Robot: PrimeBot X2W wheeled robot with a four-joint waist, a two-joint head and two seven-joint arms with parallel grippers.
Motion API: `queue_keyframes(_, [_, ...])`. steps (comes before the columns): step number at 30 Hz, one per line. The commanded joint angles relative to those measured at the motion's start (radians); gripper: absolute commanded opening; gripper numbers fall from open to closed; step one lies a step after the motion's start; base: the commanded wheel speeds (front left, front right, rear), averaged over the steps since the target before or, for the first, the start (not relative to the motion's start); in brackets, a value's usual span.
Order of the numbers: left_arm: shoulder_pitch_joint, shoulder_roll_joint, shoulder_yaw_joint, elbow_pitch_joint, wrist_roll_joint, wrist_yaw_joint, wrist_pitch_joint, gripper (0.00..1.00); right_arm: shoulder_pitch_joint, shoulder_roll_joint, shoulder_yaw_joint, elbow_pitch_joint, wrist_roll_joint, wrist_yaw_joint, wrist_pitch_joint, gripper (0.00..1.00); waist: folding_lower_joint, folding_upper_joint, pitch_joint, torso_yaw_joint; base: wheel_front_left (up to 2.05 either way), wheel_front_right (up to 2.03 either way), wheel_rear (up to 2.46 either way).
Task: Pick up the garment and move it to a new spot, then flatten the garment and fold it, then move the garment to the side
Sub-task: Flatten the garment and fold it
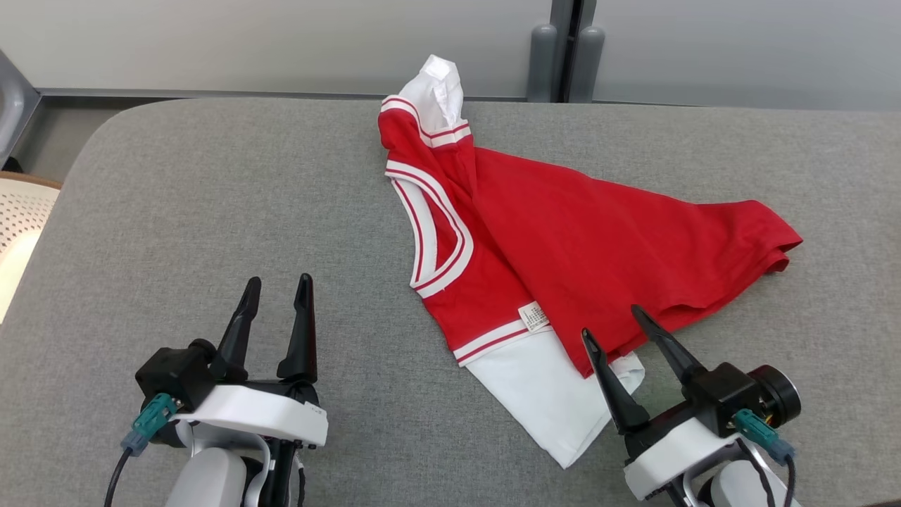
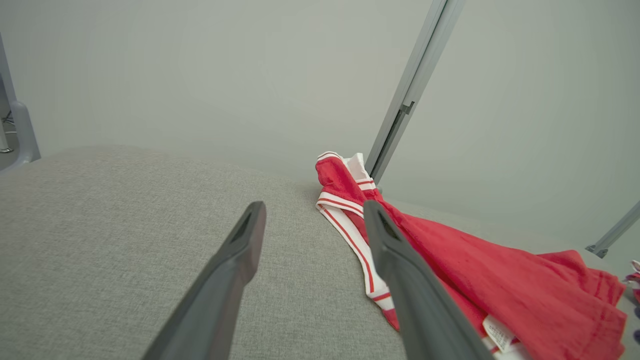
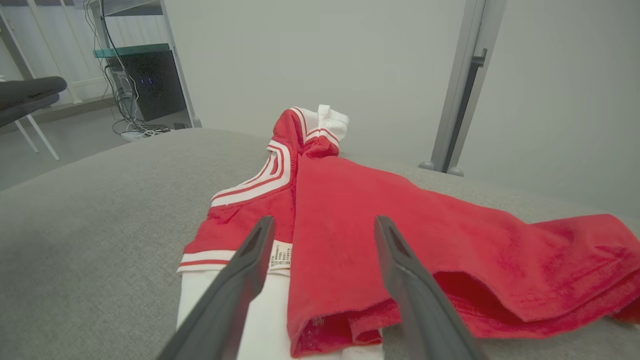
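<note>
Red-and-white garment (image 1: pixel 563 232) lies rumpled on the grey table (image 1: pixel 211 211), spanning centre to right of the head frame, with one white sleeve at top centre and another at lower centre. Left gripper (image 1: pixel 279 280), lower left: fingers spread, empty, over bare table apart from the cloth. Right gripper (image 1: pixel 611 322), lower right: fingers spread, tips over the near red hem, nothing clamped, contact unclear.

Garment (image 1: pixel 563 232) soft matt cloth; tabletop (image 1: pixel 211 211) coarse woven fabric
</note>
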Motion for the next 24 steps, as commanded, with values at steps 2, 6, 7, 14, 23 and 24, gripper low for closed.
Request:
queue_keyframes(2, [-0.019,0.001,-0.008,0.001,-0.020,-0.004,0.000,1.00,-0.031,-0.019,0.041,0.039,0.009,0.000,0.010,1.00,0.0000,0.0000,0.018,0.015,0.00,0.00,0.00])
queue_keyframes(6, [-0.029,0.001,-0.037,0.010,-0.053,0.005,0.000,1.00,-0.070,-0.031,0.085,0.114,-0.005,0.000,0.021,1.00,0.0000,0.0000,0.043,0.035,0.00,0.00,0.00])
queue_keyframes(7, [-0.034,0.001,-0.045,0.013,-0.060,0.005,0.000,1.00,-0.079,-0.030,0.091,0.130,-0.006,0.000,0.025,1.00,0.0000,0.0000,0.048,0.041,0.00,0.00,0.00])
queue_keyframes(14, [-0.055,0.002,-0.080,0.018,-0.087,0.009,0.000,1.00,-0.126,-0.015,0.050,0.230,-0.034,0.000,0.054,1.00,0.0000,0.0000,0.078,0.076,0.00,0.00,0.00])
queue_keyframes(23, [-0.056,0.001,-0.092,0.044,-0.099,0.017,0.000,1.00,-0.143,-0.007,0.000,0.250,-0.012,0.000,0.047,0.00,0.0000,0.0000,0.068,0.090,0.00,0.00,0.00])
queue_keyframes(24, [-0.053,0.002,-0.092,0.046,-0.099,0.017,0.000,1.00,-0.139,-0.006,-0.014,0.235,-0.002,0.000,0.051,0.00,0.0000,0.0000,0.064,0.089,0.00,0.00,0.00])
